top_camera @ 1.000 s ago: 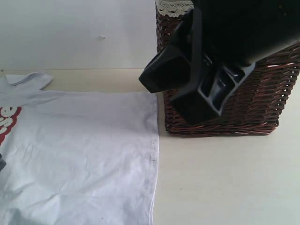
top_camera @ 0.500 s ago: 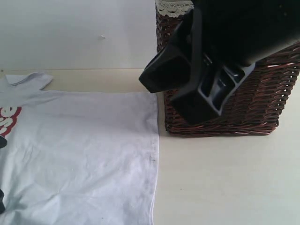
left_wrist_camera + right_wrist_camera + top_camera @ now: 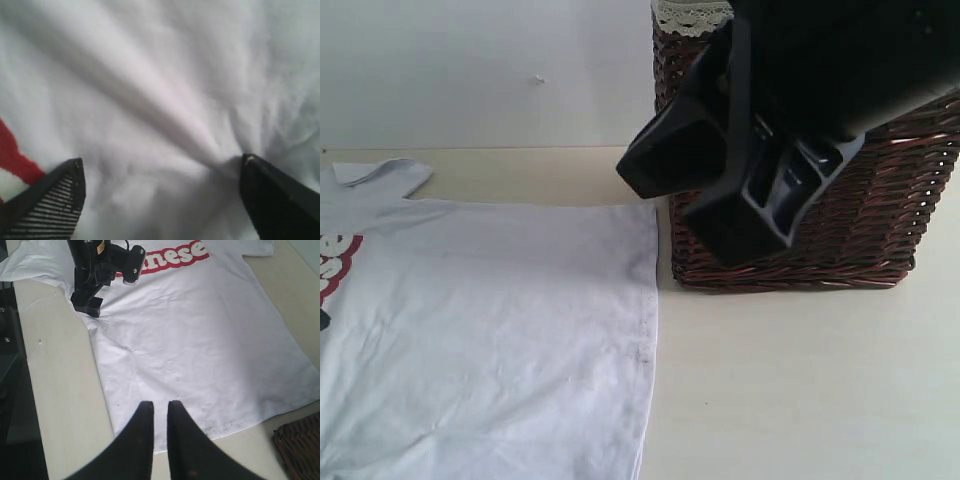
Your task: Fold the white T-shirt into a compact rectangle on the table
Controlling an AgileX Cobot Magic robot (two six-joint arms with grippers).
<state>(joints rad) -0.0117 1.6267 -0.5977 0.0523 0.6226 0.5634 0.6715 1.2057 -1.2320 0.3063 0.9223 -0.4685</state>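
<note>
Surface: the table [image 3: 800, 380] is pale cream, matte and flat, with bare stretches in front of and beside the basket. It meets a plain white wall [image 3: 470, 70] along a straight line at the back. The wall carries one small mark [image 3: 538, 78].

The white T-shirt [image 3: 500, 330] lies spread flat on the table, on the left side of the exterior view. Its hem edge runs close beside the basket but does not touch it. One short sleeve [image 3: 390, 172] points toward the wall. Light creases cross the cloth, and a few tiny dark specks sit near the hem. The right wrist view shows the red letters [image 3: 170, 257] face up across the chest.

A dark brown wicker basket [image 3: 880, 220] stands at the back right against the wall, with cream lace trim [image 3: 685, 15] on its rim.

The left gripper [image 3: 161, 162] is spread wide, both fingertips down at the shirt cloth near the lettering. A ridge of fabric bunches toward one finger.

The right gripper [image 3: 160, 407] hangs above the hem end of the shirt. Its fingers are nearly pressed together, with a thin slit between them and nothing in it.

In the right wrist view, a dark area lies beyond one table edge. I cannot tell what it is.
</note>
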